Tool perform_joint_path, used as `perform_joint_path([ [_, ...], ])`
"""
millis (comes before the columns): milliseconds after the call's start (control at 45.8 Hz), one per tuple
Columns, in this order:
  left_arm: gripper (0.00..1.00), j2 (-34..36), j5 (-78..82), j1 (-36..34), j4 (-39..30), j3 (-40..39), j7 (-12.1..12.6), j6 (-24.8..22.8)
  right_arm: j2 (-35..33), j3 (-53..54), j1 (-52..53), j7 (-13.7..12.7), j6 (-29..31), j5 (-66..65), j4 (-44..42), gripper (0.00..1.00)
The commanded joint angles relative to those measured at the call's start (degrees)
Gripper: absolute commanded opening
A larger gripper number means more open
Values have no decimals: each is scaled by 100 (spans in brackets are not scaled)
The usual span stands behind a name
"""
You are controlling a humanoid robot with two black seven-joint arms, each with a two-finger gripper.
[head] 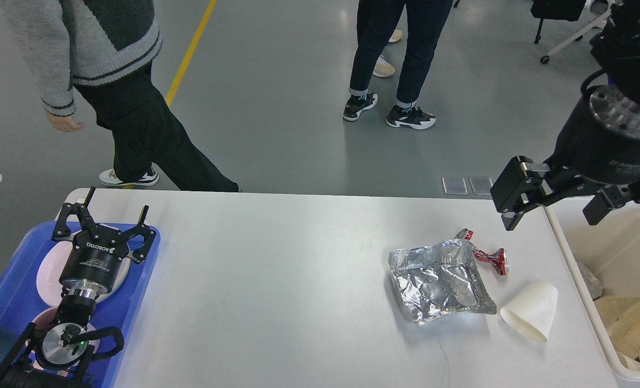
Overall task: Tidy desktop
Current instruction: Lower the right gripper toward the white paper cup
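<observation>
The desktop (277, 280) fills the lower middle of the frame, and litter remains on its right side: a foil bag (438, 283), a crushed red can (489, 257) and a tipped paper cup (531, 311). So clearing looks part done, and the next move calls for the right gripper (554, 207), wide open and empty at the upper right above the bin (573, 269), to come down over one piece. The left gripper (103, 222) hangs open and empty over the blue tray (147, 253) at lower left.

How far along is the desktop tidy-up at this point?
Partly done. Plates already sit in the blue tray and some scraps lie in the off-white bin. Nothing is in hand: the left gripper is open over the tray, the right gripper open near the bin. Left on the desktop: the foil bag, a crushed red can and a tipped paper cup.
</observation>
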Motion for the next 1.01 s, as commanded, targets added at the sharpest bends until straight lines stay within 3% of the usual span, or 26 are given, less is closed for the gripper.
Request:
perform_joint_path([
  [0,96,-3,2,0,-1,0,0,0,-8,-2,0,5,-1,-1,-8,100],
  [131,96,6,2,0,0,0,0,0,-52,-46,-61,-4,-1,-1,-87,100],
  [219,96,6,-7,-9,0,0,0,0,-175,-204,-368,-4,-305,25,-201,100],
  [328,96,-3,2,0,-1,0,0,0,-543,-468,-834,-39,-990,437,-351,100],
  [503,96,6,2,0,-1,0,0,0,-974,-618,-2116,-320,-2159,1036,-641,100],
  [721,96,-3,2,0,-1,0,0,0,-1564,-433,-3294,-312,-3504,1449,-992,100],
  [983,96,-3,2,-9,-1,0,0,0,-1520,743,-5685,-303,-3690,1599,-2486,100],
])
